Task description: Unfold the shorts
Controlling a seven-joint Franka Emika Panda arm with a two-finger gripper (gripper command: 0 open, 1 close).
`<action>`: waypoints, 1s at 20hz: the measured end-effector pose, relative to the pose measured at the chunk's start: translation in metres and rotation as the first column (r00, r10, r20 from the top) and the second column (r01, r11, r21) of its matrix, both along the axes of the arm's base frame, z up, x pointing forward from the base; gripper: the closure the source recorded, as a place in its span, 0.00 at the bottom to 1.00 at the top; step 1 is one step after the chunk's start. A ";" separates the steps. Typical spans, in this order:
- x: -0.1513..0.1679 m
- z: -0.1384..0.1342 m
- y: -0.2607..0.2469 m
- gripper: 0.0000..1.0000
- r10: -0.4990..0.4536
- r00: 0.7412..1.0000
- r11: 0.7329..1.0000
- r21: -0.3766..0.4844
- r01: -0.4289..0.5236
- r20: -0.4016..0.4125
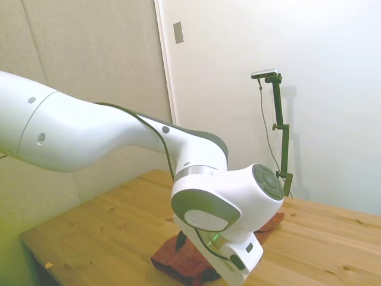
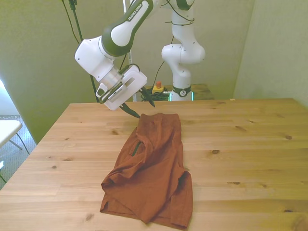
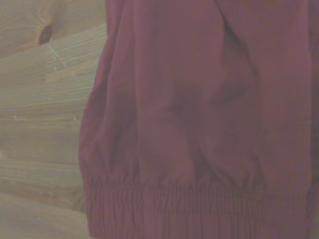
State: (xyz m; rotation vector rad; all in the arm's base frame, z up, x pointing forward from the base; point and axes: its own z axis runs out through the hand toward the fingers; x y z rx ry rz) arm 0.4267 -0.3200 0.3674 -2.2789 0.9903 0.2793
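We hover our open pincer [image 2: 139, 108] at the waistband of the folded shorts [image 2: 153, 166] on the desk [image 2: 250, 139], likely to grip that edge.

Side view: beside the bench [image 1: 119, 232], close behind the arm.
Front view: across the bench, raised, facing the robot.
Wrist view: very near, looking down.
Shared: shorts [image 2: 154, 168] on bench.

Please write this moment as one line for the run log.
shorts: folded, flat on table | gripper: open, above waistband edge, front view's left corner | contact: none visible | unfold: not yet done
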 end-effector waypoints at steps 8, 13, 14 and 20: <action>0.011 -0.009 0.000 1.00 0.019 1.000 1.000 0.011 -0.019 0.014; 0.014 -0.017 0.002 1.00 0.028 0.999 0.999 0.023 -0.028 0.015; 0.014 -0.020 0.003 1.00 0.029 1.000 0.999 0.026 -0.029 0.011; 0.016 -0.027 0.001 1.00 0.030 1.000 0.999 0.028 -0.030 0.000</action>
